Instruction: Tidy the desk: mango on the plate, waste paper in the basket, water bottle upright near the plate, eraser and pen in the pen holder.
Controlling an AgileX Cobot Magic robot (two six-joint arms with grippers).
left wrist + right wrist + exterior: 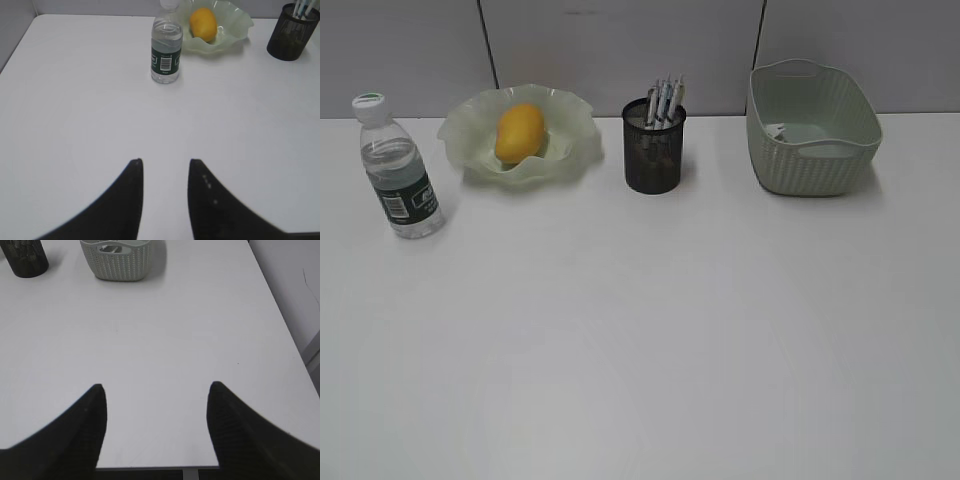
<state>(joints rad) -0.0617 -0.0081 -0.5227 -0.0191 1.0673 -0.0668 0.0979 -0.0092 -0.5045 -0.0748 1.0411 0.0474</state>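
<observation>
1. I see my left gripper (165, 167) and right gripper (156, 390) parted and empty over the white desk (640, 340).
2. The clear plastic water bottle (400, 170) stands upright beside the plate, its dark green barcode label unreadable.
3. The ruffled pale green plate (560, 160) holds the yellow-orange mango (519, 131); the black mesh pen holder (654, 152) holds pens (664, 100); the green woven basket (812, 165) holds something pale I can't identify.

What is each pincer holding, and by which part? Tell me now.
Nothing is held. The left pincer and the right pincer both stand open over the bare desk, with only tabletop between their fingers.
</observation>
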